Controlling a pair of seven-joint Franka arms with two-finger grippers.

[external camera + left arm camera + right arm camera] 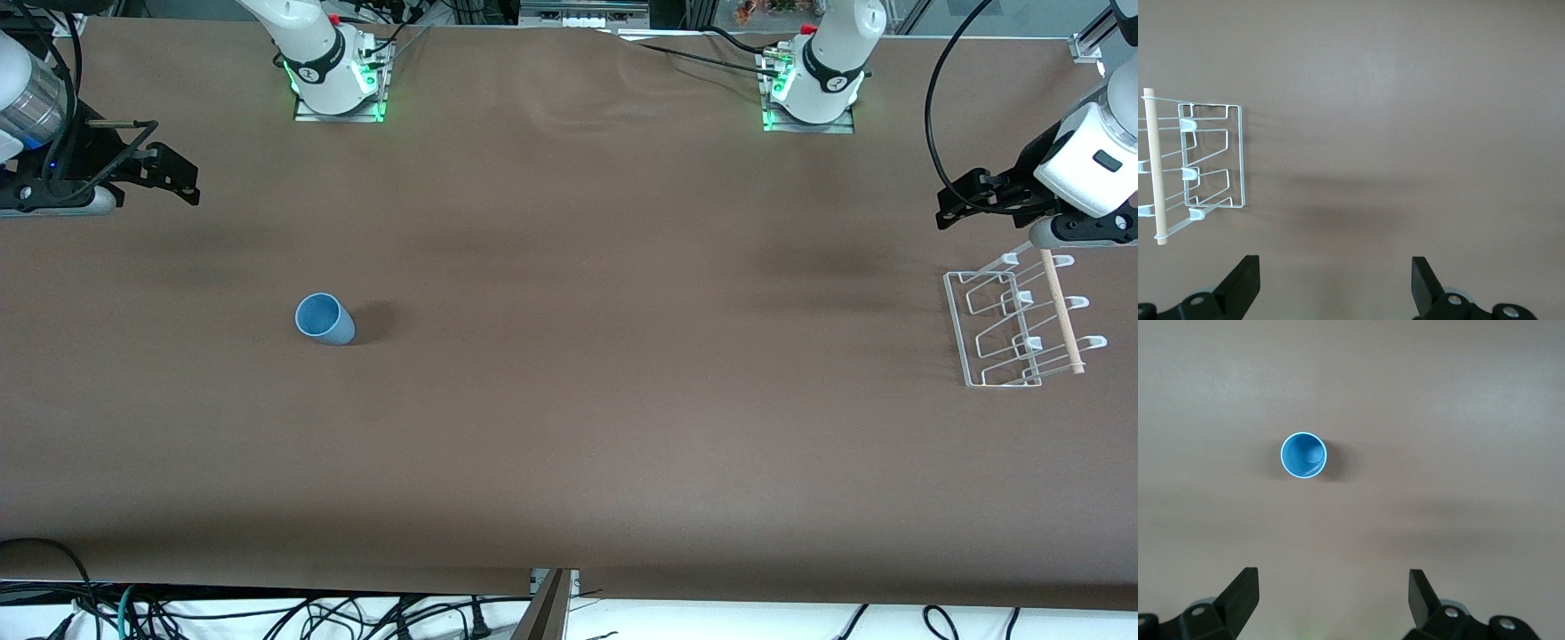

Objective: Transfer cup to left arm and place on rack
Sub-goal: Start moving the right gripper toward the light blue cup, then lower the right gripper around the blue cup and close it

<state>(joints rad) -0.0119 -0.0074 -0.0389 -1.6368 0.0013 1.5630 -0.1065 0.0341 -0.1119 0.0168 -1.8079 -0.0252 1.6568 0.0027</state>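
Note:
The light-blue cup (324, 319) stands upright on the brown table toward the right arm's end; the right wrist view shows its open mouth (1303, 455). The white wire rack (1018, 320) with its wooden rod sits at the left arm's end and shows in the left wrist view (1201, 163). My right gripper (182, 178) is open and empty, up in the air over the table's edge at the right arm's end, well apart from the cup. My left gripper (956, 203) is open and empty, in the air beside the rack. Both gripper gaps show bare table (1335, 283) (1333, 600).
The arm bases (338, 76) (813, 89) stand along the table's top edge. A thick black cable (933, 116) loops from the left wrist. Cables lie below the table's front edge (267, 613).

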